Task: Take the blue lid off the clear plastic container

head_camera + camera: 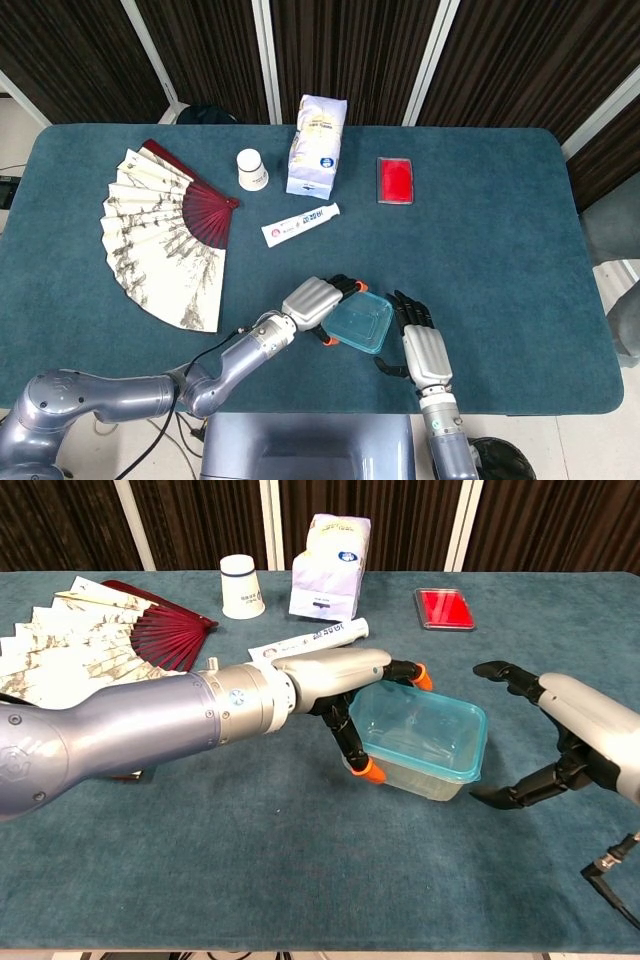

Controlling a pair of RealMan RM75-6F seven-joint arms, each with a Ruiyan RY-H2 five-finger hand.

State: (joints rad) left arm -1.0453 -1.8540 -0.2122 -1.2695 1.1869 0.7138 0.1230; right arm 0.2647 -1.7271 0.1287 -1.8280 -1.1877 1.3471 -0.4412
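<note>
Worktop (300, 880), teal cloth, carrying all objects. Left hand (335, 685) holds the container (420, 765) from its left side: one orange-tipped finger (367, 770) presses the near-left wall, another (422, 676) reaches over the far-left edge of the lid (425, 730). Right hand (560, 735) is spread wide and empty, just to the right of the container, one finger above and one below rim height, apart from it. The lid appears seated on the container still.

Judged step: brace the body, then peel the lid. The left hand would do well to keep its hold low on the wall, clear of the rim; its upper finger over the lid may pin it down. The right hand needs to close on the right rim corner and lift upward.

Beyond the left hand: fan (165, 235) far to its left, bag (317, 145), tube (300, 225), cup (252, 169). Beyond the right hand: red case (395, 181). All lie well apart; none obstructs. A cable end (605, 865) lies near the right wrist.
</note>
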